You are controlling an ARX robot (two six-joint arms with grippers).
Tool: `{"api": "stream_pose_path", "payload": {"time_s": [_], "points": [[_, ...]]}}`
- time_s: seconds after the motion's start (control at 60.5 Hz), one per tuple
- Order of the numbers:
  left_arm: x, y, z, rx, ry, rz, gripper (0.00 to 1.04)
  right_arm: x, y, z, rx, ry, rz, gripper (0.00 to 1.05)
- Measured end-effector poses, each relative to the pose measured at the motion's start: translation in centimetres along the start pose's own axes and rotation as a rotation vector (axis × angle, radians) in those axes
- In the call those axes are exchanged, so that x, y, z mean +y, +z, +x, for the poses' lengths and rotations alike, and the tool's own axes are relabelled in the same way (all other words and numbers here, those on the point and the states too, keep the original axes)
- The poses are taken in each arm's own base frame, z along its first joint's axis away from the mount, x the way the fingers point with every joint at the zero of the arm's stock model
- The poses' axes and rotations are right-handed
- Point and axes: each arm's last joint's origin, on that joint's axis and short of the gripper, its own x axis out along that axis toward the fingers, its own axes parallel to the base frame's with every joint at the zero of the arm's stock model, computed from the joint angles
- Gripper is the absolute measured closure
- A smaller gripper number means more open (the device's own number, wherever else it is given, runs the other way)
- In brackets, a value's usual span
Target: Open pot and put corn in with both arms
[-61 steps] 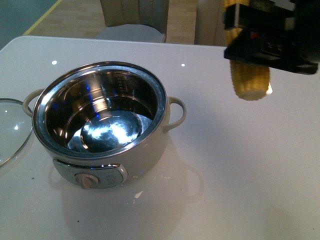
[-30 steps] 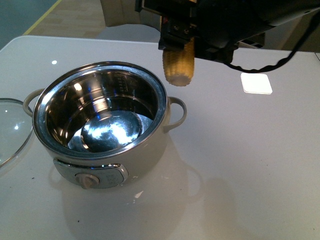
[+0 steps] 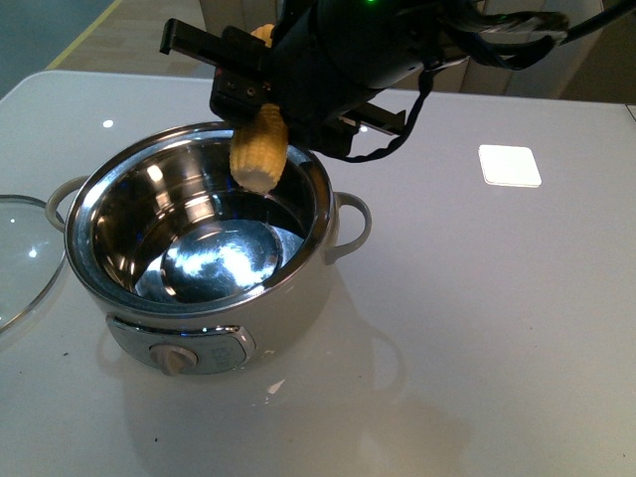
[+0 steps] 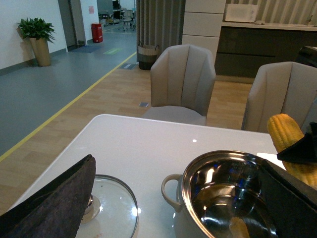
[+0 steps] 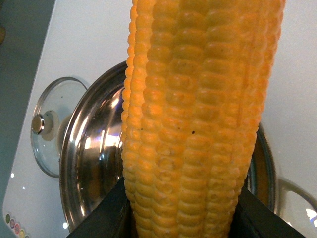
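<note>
**Q:** What is the right gripper doing?

**A:** Its black jaws are pinched onto the corn, a yellow cob held nearly upright. The right wrist view is almost filled with rows of kernels, with a dark jaw on each side of the cob.

**Q:** Where is the cob relative to the pot?

**A:** It hangs over the back part of the pot's open mouth. Its lower tip shows against the shiny steel inner wall and is clear of the bottom. Whether the tip has passed below the rim cannot be told.

**Q:** And the left gripper?

**A:** Its two grey pads are spread wide with nothing between them. It sits high, on the left side of the pot.

**Q:** What surrounds them?

**A:** The glass lid lies flat on the white table, just beside the pot's left handle. The cream pot faces the camera, its beige dial at the front. Two pale chairs stand beyond the table.
</note>
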Motion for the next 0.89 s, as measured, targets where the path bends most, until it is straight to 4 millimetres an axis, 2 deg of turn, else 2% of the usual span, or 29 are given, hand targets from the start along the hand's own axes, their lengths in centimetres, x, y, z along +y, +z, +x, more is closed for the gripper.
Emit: {"api": "stream_pose_path", "payload": {"time_s": [0.149,0.314,0.595,0.677,0.892], "points": [[0.0,0.0,0.0,0.000,0.000,0.000,0.07,1.1,-0.6,1.5,0.031,0.013,-0.002,0.65],[0.0,0.0,0.0,0.000,0.000,0.000,0.07,1.5,-1.6,3.1,0.075,0.011,0.021,0.64],[0.0,0.0,0.0,0.000,0.000,0.000,0.07,1.7,-3.5,4.4,0.146,-0.007,0.037,0.58],[0.0,0.0,0.0,0.000,0.000,0.000,0.07,1.8,-4.1,4.7,0.167,-0.012,0.030,0.49],[0.0,0.0,0.0,0.000,0.000,0.000,0.07,2.0,-4.4,4.8,0.168,-0.020,0.025,0.15]]}}
